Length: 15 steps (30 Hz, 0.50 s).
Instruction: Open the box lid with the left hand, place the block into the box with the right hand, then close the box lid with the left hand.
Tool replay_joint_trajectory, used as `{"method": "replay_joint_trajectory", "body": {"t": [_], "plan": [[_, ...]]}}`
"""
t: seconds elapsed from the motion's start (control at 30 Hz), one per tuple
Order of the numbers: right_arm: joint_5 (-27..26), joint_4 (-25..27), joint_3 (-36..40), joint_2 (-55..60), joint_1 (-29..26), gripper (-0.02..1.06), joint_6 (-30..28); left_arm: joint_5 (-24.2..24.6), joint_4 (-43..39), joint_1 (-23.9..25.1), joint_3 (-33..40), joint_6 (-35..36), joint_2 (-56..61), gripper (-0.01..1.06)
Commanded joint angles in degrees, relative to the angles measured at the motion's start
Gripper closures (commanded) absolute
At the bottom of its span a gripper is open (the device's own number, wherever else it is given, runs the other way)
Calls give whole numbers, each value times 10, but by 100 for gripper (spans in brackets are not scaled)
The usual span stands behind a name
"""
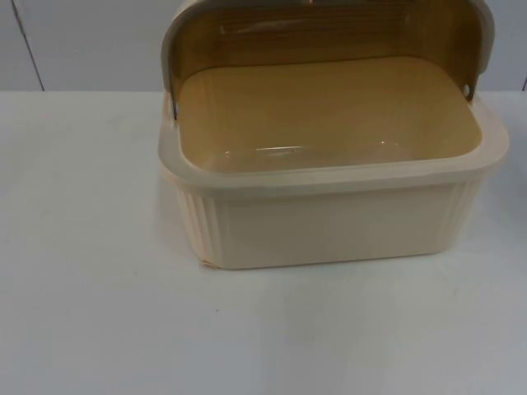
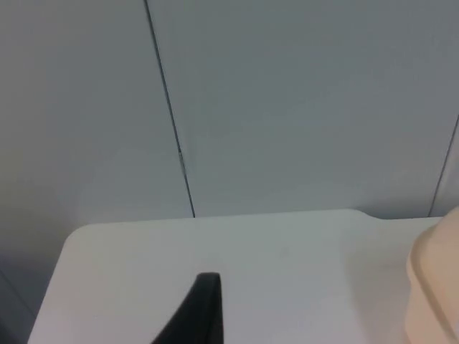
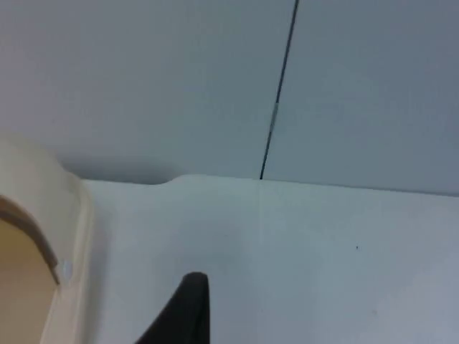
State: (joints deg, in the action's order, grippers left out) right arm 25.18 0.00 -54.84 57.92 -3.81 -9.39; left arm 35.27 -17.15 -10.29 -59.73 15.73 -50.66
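A cream ribbed box [image 1: 329, 222] stands at the middle of the white table [image 1: 99, 313]. Its amber see-through lid [image 1: 329, 33] is swung up and back on side pivots, so the box is open. The tan floor [image 1: 321, 115] inside is bare. My left gripper [image 2: 204, 308] hovers over the table to the left of the box, and a corner of the box [image 2: 437, 287] lies off to its side. My right gripper [image 3: 188, 308] hovers over the table on the box's other side, with the box's rim and lid pivot [image 3: 43, 251] close by.
The grey partition wall [image 1: 82, 41] with dark vertical seams closes off the back of the table. The table's rounded corner [image 2: 68, 240] lies near the left gripper. Open white table surface runs in front of the box and on both sides.
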Motion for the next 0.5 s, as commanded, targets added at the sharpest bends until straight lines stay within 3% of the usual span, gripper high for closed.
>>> {"method": "replay_joint_trajectory", "body": {"t": [0.0,0.47], "plan": [[3,-18,-3,-3,14,0,0,-1,-4,-3,1,17,3,0],[-39,-13,-3,-27,17,0,88,4,-1,-3,1,25,3,0]]}}
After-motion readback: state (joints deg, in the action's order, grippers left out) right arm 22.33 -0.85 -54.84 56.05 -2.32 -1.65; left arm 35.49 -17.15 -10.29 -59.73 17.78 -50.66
